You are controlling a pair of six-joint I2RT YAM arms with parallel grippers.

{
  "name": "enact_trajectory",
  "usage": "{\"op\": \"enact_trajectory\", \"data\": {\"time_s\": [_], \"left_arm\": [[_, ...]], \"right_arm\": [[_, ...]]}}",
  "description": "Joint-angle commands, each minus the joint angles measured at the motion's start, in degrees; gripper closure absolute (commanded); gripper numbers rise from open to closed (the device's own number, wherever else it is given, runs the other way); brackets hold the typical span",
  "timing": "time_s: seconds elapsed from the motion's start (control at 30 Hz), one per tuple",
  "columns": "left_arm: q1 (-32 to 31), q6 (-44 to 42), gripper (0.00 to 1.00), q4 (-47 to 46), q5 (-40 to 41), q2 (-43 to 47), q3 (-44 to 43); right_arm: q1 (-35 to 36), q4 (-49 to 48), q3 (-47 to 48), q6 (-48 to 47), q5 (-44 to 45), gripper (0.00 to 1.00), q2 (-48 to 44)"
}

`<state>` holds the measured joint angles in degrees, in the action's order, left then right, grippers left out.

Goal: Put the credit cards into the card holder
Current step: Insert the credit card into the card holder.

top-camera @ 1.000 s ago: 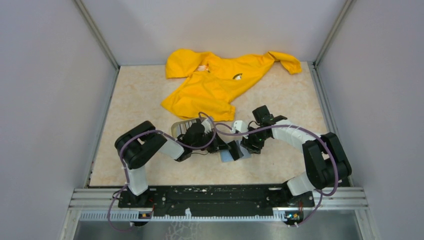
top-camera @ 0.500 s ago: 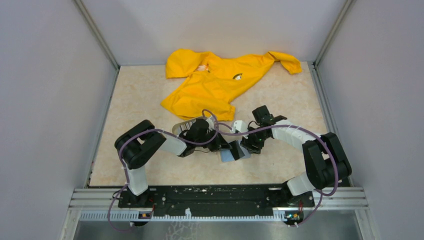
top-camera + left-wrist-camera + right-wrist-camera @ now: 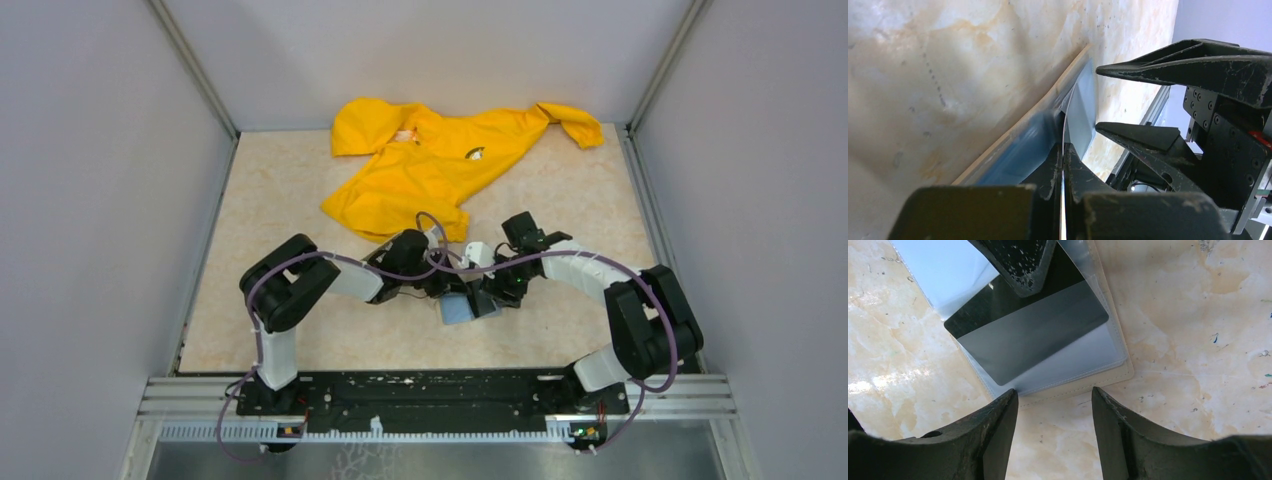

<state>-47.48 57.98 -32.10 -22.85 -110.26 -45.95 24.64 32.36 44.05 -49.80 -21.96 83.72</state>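
- One grey credit card, clamped in the left gripper, looks partway into the card holder pocket.
- Right gripper: jaws apart, empty, over the card holder edge.
- Risk: nothing pins the card holder, so it could slide and the card skew.

The top view is bright and even, shadows soft. The right wrist view has a white shine on the table at 9 o'clock. The left wrist view is blurry at 6 o'clock.
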Motion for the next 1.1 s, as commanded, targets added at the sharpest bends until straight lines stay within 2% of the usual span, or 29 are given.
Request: {"op": "enact_trajectory", "data": {"time_s": [0.0, 0.23, 0.4, 0.47, 0.53, 0.7, 0.77, 0.93, 1.07], "left_arm": [[-0.24, -1.12, 0.99, 9.23, -1.27, -5.04, -0.96], [-0.07, -3.06, 0.90, 10.77, -1.21, -4.97, -1.66], [0.34, -3.88, 0.76, 10.99, -2.16, -5.06, -2.31], [0.53, -4.20, 0.72, 11.00, -2.46, -4.89, -2.43], [0.63, -4.40, 0.71, 11.00, -2.59, -4.73, -2.65], [0.73, -4.54, 0.70, 10.86, -3.28, -5.02, -3.00], [0.73, -4.54, 0.69, 10.75, -3.40, -5.10, -2.96], [0.72, -4.54, 0.69, 10.27, -3.62, -5.19, -2.64], [0.71, -4.54, 0.69, 9.88, -4.04, -5.52, -2.56]], "right_arm": [[1.20, -3.13, 1.09, 0.49, -1.45, 0.44, -0.84], [1.20, -3.87, 0.91, 0.18, -4.66, 0.44, -5.14], [1.15, -5.87, -1.27, -2.96, -12.98, 0.44, -11.42], [1.40, -6.42, -3.67, -6.99, -19.02, 0.51, -14.59], [3.07, -8.15, -6.71, -11.48, -23.18, 0.63, -17.55], [11.37, -17.77, -11.50, -10.77, -17.84, 0.88, -19.87], [14.88, -21.56, -12.17, -9.63, -13.00, 0.95, -18.90], [22.45, -29.82, -14.11, -7.29, -0.53, 1.00, -15.32], [24.25, -31.86, -13.96, -6.99, 6.17, 1.00, -12.24]]}}
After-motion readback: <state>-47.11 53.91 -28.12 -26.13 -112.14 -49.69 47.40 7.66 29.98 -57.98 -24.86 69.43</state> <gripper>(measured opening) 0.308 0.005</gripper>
